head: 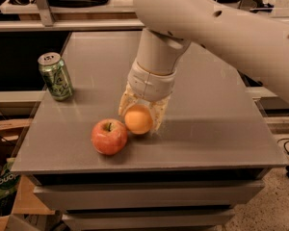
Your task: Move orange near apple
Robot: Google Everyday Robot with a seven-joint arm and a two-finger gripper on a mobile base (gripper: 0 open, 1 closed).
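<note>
The robot's pale arm (221, 28) enters from the right edge of the frame and runs up and leftward across the top. There it bends at a bulky joint and drops almost straight down through a thick cylindrical wrist (153, 64) toward the middle of the grey table (216, 129). Below the wrist's ribbed cuff, the gripper (140, 121) points downward just left of the frame's center, low over the tabletop. Its translucent fingers (124, 105) come down on either side of the orange (138, 120) and are opening around it, so the claw is not pinching the fruit. The orange sits between them at or barely above the table surface; which of the two cannot be told, because the fingers and their shadow cover its underside. The apple (109, 136) stands on the table to the lower left of the orange, stem dimple up, its right flank just beside the orange and apparently touching it. A green drink can (56, 76) stands upright near the table's left edge, well apart from both fruits. The arm's far end is cut off by the right and top borders of the frame, and the wrist hides the strip of table behind it and the top of the gripper. The fingertips are hard to separate from the orange's outline. The background along the top and left of the frame is dark and cluttered, and little of it can be made out.
</note>
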